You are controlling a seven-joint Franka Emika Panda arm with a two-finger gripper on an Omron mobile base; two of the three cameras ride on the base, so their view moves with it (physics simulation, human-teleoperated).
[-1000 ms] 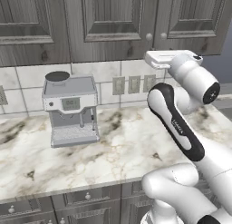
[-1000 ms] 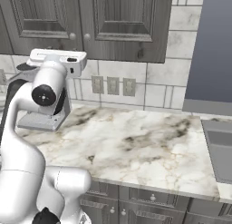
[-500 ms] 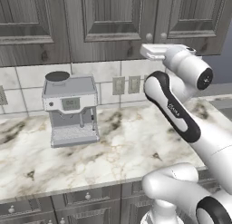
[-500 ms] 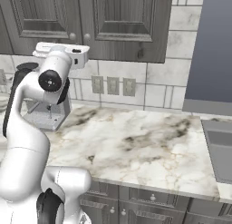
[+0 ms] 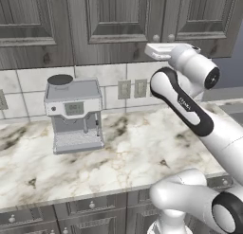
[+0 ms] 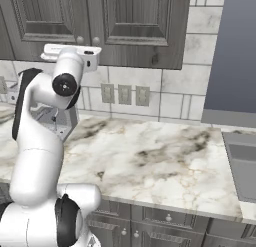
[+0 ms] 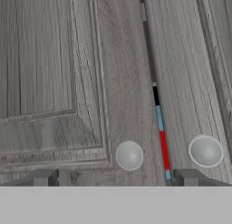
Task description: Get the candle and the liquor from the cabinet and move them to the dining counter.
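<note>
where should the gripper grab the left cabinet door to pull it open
Grip the small round pale knob at the lower corner of the dark grey wood-grain raised-panel door, coming straight at the door face. The open gripper already brackets it; the knob is the one protruding part.

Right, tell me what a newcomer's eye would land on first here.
The white arm rearing up in front of the marble worktop, its open gripper raised close to the dark grey cabinet at the two round knobs. Through the slit between the doors, a strip of blue and red shows: the liquor. A coffee machine stands on the worktop's left.
</note>
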